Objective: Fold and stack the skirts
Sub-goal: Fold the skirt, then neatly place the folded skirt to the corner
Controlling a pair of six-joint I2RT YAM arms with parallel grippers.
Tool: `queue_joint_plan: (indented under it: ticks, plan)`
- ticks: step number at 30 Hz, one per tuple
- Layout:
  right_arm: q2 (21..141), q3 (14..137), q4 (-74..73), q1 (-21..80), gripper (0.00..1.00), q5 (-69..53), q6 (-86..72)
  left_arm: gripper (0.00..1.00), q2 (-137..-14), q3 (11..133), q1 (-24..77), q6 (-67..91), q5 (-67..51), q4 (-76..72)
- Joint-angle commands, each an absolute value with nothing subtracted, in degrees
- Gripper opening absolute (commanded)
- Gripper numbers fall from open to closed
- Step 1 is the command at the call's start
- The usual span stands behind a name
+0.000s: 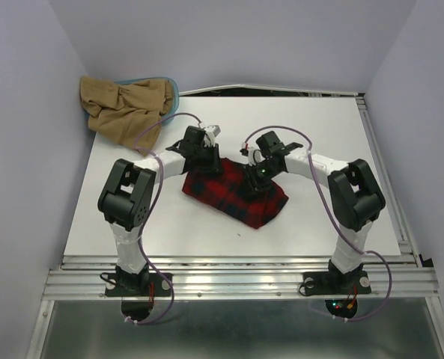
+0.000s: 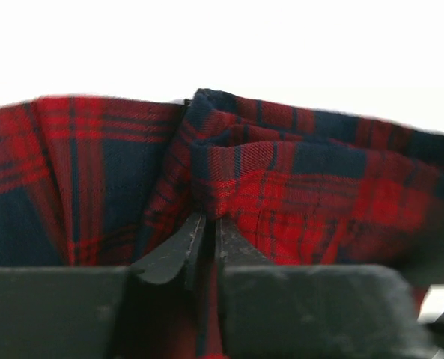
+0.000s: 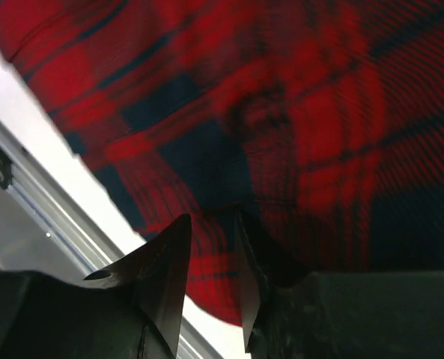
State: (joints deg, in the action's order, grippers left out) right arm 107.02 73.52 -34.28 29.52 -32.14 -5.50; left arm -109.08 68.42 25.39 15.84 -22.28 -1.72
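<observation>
The red plaid skirt [image 1: 236, 198] lies bunched in the middle of the table. My left gripper [image 1: 207, 161] is at its back left edge, and the left wrist view shows the jaws nearly closed, pinching a raised fold of the plaid cloth [image 2: 281, 179]. My right gripper [image 1: 255, 181] is over the skirt's middle. In the right wrist view its fingers [image 3: 178, 239] stand a little apart with plaid cloth [image 3: 281, 112] between the tips. The tan skirt [image 1: 124, 108] lies crumpled at the back left corner.
A translucent teal tub [image 1: 173, 88] sits under the tan skirt at the back left. The white table [image 1: 334, 134] ends in metal rails at the front [image 1: 236, 262] and right. The front rail also shows in the right wrist view [image 3: 34, 194].
</observation>
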Motion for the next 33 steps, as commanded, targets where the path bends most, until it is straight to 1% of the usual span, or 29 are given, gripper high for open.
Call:
queue_joint_plan:
  ticks: [1, 3, 5, 6, 7, 8, 10, 11, 12, 13, 14, 15, 16, 17, 19, 20, 22, 24, 28, 33]
  plan:
    - [111.07, 74.96, -35.58, 24.53, 0.34, -17.42, -2.38, 0.23, -104.59, 64.96, 25.31, 14.68, -20.57, -1.49]
    - [112.76, 77.16, -36.82, 20.68, 0.34, -15.04, -0.71, 0.27, -103.28, 64.78, 25.40, 13.98, -20.39, -1.58]
    - [113.81, 79.61, -37.44, 18.73, 0.34, -13.54, 3.67, 0.33, -101.70, 64.86, 25.40, 13.10, -20.22, -1.41]
    - [113.73, 79.63, -37.96, 18.11, 0.35, -13.54, 4.82, 0.34, -101.17, 65.04, 25.40, 12.57, -20.04, -1.15]
    - [113.47, 81.46, -38.58, 18.11, 0.36, -13.10, 6.05, 0.36, -100.64, 65.39, 25.40, 11.96, -20.04, -0.88]
    - [112.60, 82.34, -39.63, 17.41, 0.41, -12.57, 7.28, 0.43, -99.24, 66.35, 25.40, 10.13, -20.39, -0.18]
    - [111.19, 84.62, -41.65, 17.40, 0.44, -12.39, 8.26, 0.48, -97.31, 68.36, 25.40, 8.45, -20.13, -0.09]
    - [110.57, 85.51, -42.62, 17.40, 0.46, -12.74, 8.61, 0.54, -94.60, 68.99, 25.40, 6.70, -19.87, 0.52]
    - [109.26, 86.30, -43.76, 17.40, 0.48, -14.14, 8.53, 0.63, -92.92, 69.52, 25.40, 5.72, -18.21, 1.48]
    - [108.47, 86.66, -44.90, 17.40, 0.51, -14.67, 8.35, 0.66, -91.25, 70.30, 25.40, 4.58, -17.15, 1.58]
    - [107.50, 86.66, -45.09, 17.40, 0.55, -15.11, 8.18, 0.91, -89.49, 70.75, 25.40, 3.18, -15.92, 1.93]
    - [106.62, 86.49, -45.44, 17.40, 0.61, -16.51, 8.26, 0.98, -86.51, 71.27, 25.40, 0.55, -12.69, 3.06]
    - [104.61, 86.14, -45.44, 17.40, 0.75, -17.31, 7.83, 0.99, -85.01, 72.15, 25.31, -0.95, -11.09, 3.77]
    - [103.37, 85.78, -45.18, 17.40, 0.80, -18.10, 7.56, 0.98, -83.42, 72.42, 25.23, -2.71, -9.77, 4.65]
    - [100.13, 84.90, -44.65, 18.01, 0.85, -19.95, 6.69, 0.98, -78.33, 72.16, 25.05, -5.88, -5.99, 6.06]
    - [99.15, 84.64, -44.21, 18.54, 0.91, -19.86, 6.42, 0.98, -75.09, 71.38, 24.61, -6.67, -4.76, 6.24]
    - [97.13, 84.46, -43.51, 20.81, 0.98, -18.55, 5.63, 0.98, -72.96, 71.54, 22.69, -9.30, -2.29, 8.86]
    - [96.77, 83.85, -42.89, 22.84, 1.00, -15.39, 5.28, 0.99, -72.51, 71.80, 20.49, -10.28, -0.62, 12.12]
    - [98.52, 83.32, -42.01, 27.33, 1.00, -10.82, 4.05, 0.99, -70.41, 71.98, 16.70, -12.56, -3.24, 16.25]
    - [105.37, 80.95, -40.35, 31.37, 1.00, -3.00, 2.81, 0.99, -67.85, 71.98, 15.65, -13.18, -4.75, 20.21]
